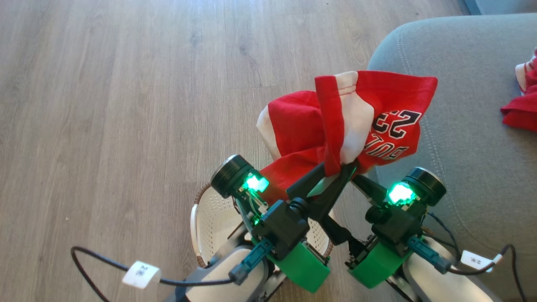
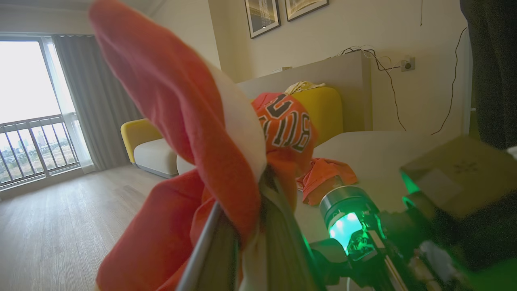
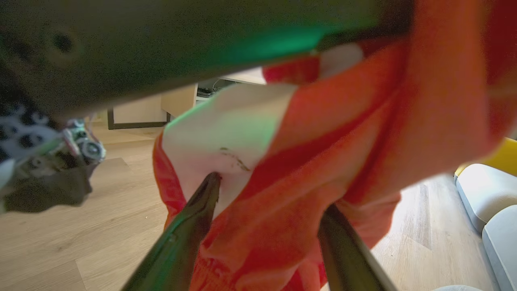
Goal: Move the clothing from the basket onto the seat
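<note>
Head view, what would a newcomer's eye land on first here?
The red jersey with white trim stands out first: it is pinched in the shut left tool and held up in the air between the basket and the grey-blue seat. Next come the bright green lights on both wrists. A second red garment lies on the seat at the right edge.

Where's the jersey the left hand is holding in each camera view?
Head view: jersey at centre, pinched by the left hand.
Left wrist view: jersey left of centre, close up.
Right wrist view: jersey across centre and right.
Shared landmark: the wood floor, at lower left in both wrist views.
</note>
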Robot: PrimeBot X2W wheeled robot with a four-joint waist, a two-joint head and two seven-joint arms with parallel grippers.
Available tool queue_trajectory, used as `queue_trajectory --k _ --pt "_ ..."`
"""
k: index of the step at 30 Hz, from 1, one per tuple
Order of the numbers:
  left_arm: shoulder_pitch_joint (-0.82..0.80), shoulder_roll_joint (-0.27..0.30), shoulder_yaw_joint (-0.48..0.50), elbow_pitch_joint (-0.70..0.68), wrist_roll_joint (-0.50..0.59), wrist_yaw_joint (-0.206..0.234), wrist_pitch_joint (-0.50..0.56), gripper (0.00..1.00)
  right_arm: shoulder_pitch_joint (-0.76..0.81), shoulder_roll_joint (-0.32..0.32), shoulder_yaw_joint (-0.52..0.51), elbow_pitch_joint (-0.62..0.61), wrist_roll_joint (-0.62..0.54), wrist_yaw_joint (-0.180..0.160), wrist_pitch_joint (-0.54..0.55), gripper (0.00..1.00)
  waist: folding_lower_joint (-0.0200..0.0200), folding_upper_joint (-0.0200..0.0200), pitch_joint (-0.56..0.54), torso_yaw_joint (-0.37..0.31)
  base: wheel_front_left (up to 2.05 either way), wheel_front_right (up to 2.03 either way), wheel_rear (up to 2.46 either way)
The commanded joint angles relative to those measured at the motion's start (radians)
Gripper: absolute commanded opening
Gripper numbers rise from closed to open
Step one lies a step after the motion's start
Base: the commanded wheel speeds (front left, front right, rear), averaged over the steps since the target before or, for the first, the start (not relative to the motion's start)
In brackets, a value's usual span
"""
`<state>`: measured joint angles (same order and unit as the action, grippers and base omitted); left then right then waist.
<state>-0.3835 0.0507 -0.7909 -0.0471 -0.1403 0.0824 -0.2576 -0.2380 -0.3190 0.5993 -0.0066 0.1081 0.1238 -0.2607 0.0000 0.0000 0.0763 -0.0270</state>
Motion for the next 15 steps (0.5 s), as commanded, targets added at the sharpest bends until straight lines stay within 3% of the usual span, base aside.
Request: queue_trajectory --k 1,7,8,9,10,15 --pt "-0.025 0.000 0.021 -0.031 -0.008 0.000 -0.004 0.00 -0.032 0.016 0.001 -0.021 0.001 0.007 -0.001 1.00 0.0000 0.0000 -0.002 0.006 0.00 0.00 0.00" --pt "-0.019 0.000 0.005 -0.036 -0.017 0.000 -0.004 0.00 -0.033 0.052 -0.026 -0.001 0.021 0.007 -0.001 1.00 0.0000 0.0000 -0.009 0.017 0.00 0.00 0.00" --pt "-0.017 0.000 0.004 -0.036 -0.019 0.000 -0.004 0.00 -0.029 0.062 -0.036 0.006 0.034 0.007 -0.001 0.32 0.0000 0.0000 -0.011 0.020 0.00 0.00 0.00" --pt "-0.017 0.000 0.004 -0.036 -0.019 0.000 -0.004 0.00 -0.029 0.062 -0.036 0.006 0.034 0.007 -0.001 0.32 0.0000 0.0000 -0.011 0.020 0.00 0.00 0.00" --pt "-0.015 0.000 0.005 -0.035 -0.019 0.000 -0.004 0.00 -0.028 0.064 -0.040 0.008 0.037 0.007 -0.001 0.00 0.0000 0.0000 -0.012 0.020 0.00 0.00 0.00" --pt "-0.008 0.000 0.013 -0.029 -0.024 0.001 -0.004 0.00 -0.021 0.079 -0.060 0.019 0.045 0.007 -0.001 0.00 0.0000 0.0000 -0.015 0.019 0.00 0.00 0.00"
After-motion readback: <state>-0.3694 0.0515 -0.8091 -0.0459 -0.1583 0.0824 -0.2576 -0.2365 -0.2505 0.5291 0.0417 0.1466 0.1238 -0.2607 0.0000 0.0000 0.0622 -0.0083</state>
